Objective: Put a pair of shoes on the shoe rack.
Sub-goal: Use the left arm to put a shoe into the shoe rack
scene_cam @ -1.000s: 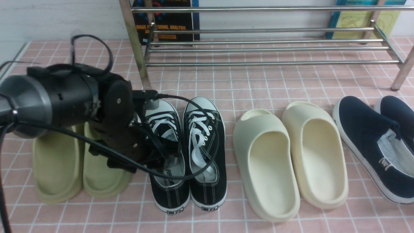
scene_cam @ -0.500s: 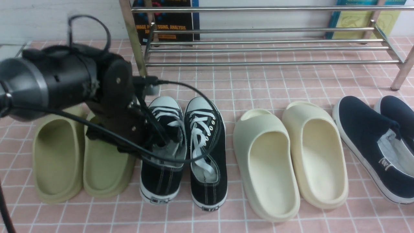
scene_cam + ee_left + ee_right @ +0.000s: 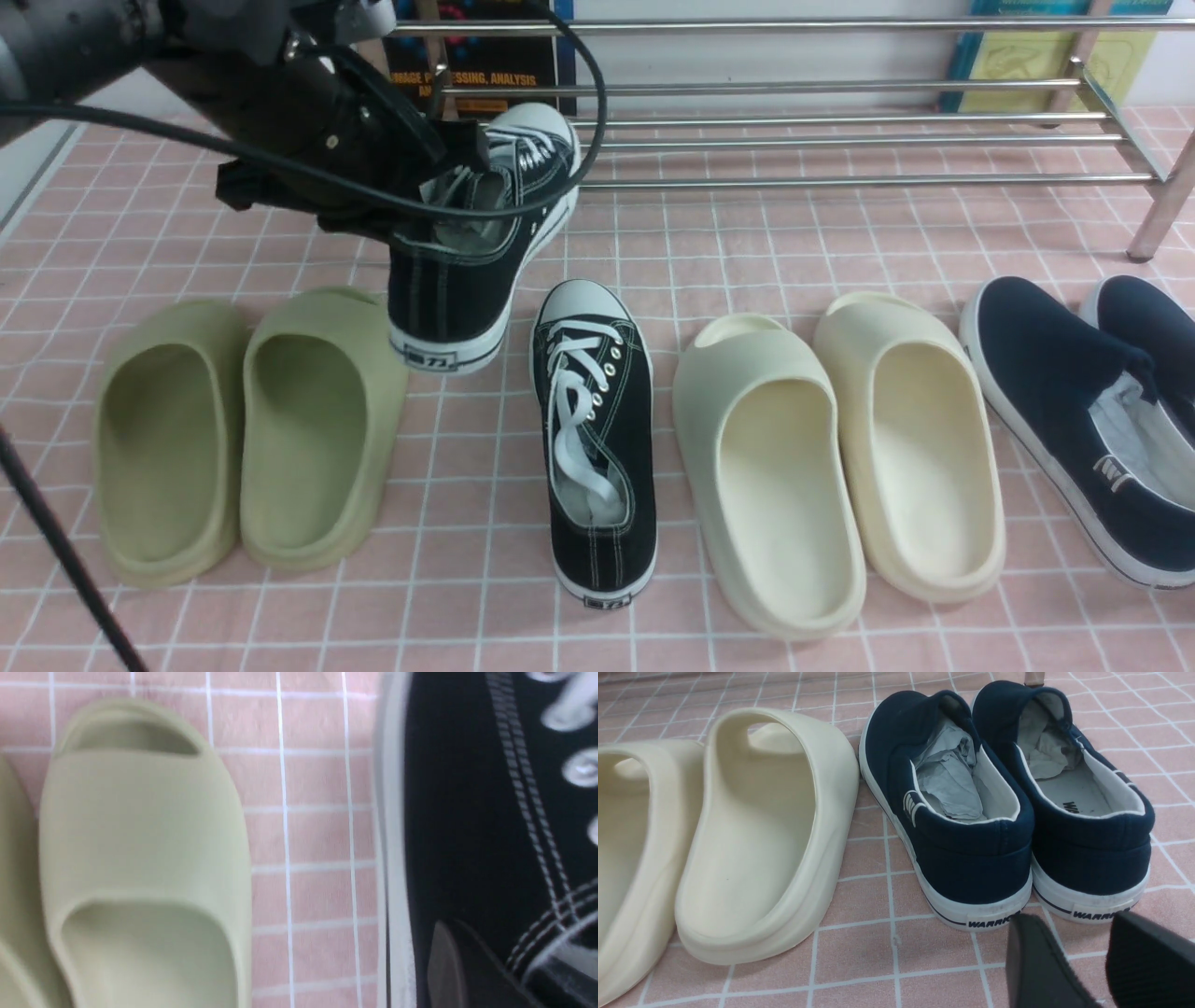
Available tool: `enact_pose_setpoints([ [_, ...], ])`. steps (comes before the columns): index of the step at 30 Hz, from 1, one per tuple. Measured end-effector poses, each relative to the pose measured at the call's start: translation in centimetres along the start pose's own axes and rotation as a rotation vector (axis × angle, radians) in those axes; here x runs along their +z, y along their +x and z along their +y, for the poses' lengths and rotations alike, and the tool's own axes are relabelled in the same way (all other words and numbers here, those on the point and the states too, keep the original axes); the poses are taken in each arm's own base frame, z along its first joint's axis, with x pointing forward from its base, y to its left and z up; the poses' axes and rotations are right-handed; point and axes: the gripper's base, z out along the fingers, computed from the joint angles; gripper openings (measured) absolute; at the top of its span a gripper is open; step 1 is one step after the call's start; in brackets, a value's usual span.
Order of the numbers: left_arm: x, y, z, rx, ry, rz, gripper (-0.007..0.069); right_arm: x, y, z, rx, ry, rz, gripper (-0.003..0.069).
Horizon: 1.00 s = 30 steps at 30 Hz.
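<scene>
Airborne shoe: you've got one black sneaker up off the pink checked surface. Its white toe cap points at the rack and its heel hangs lower, just right of the toe of the nearer olive-green slide.
Left gripper: the left gripper is clamped on that sneaker's collar, and the wrist camera shows one dark finger pressed to the canvas side.
Other shoe: the second sneaker lies flat on the surface, laces up, between the olive pair and the cream slides, untouched.
Shoe rack: the shoe rack carries no shoe on the bars in view. The carried toe looks level with the lower rails, but I can't tell whether it touches them.
Right gripper: the right gripper has its jaws apart and empty, low behind the heels of the navy slip-ons.
Progress: by my read you're well under halfway, with one shoe in transit and none placed.
Remaining: set this one on the rails, release, then fetch its mate.
</scene>
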Motion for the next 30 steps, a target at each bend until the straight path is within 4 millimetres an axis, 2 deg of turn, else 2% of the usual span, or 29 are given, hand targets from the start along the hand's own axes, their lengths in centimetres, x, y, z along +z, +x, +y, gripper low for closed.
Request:
enact_pose_setpoints([
  [3,2.4,-1.3,0.0,-0.008,0.005,-0.021,0.0014,0.0,0.0,0.0,0.0,0.0,0.0,0.024],
  [11,6.1,-4.4,-0.6,-0.017,0.039,-0.123,0.0014,0.0,0.0,0.0,0.0,0.0,0.0,0.024],
  [12,7.3,-5.1,-0.6,-0.029,0.045,-0.146,0.0014,0.0,0.0,0.0,0.0,0.0,0.0,0.024],
  [13,7.7,-5.5,-0.7,-0.034,0.05,-0.164,0.0015,0.0,0.0,0.0,0.0,0.0,0.0,0.024],
  [20,11.8,-6.7,-0.5,-0.082,0.068,-0.243,0.002,0.0,0.0,0.0,0.0,0.0,0.0,0.024],
  [28,12.5,-7.1,-0.6,-0.128,0.091,-0.295,0.005,0.0,0.0,0.0,0.0,0.0,0.0,0.024],
  [30,12.6,-7.1,-0.7,-0.13,0.092,-0.297,0.0097,0.0,0.0,0.0,0.0,0.0,0.0,0.024],
])
